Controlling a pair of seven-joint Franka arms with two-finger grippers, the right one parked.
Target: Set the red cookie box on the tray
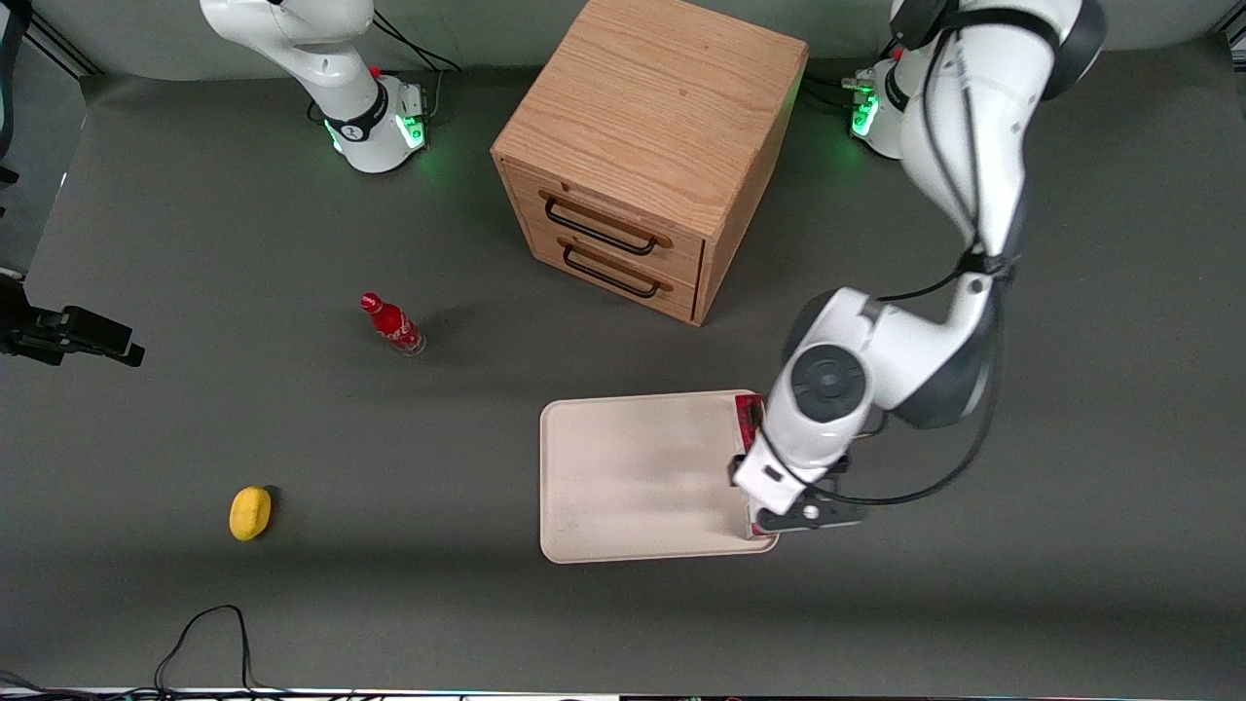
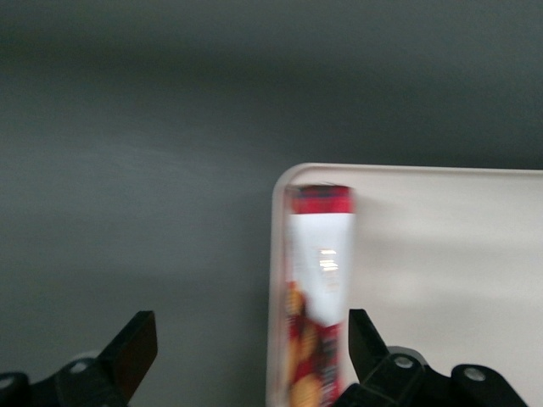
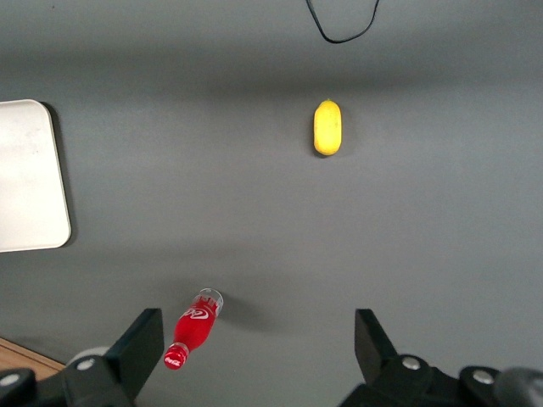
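Because the red cookie box [image 2: 318,297] lies along the very edge of the tray [image 2: 441,254], just inside the rim, a careless lift could nudge it onto the tabletop [image 1: 292,604]. The tool [image 2: 246,356] hangs above it, fingers spread wide, gripping nothing.

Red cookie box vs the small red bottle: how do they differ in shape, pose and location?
The red cookie box is a long flat carton; the red bottle is small and round.
The box lies on the tray along its rim, under the open claw; the bottle sits on the bare table.
Both are red.
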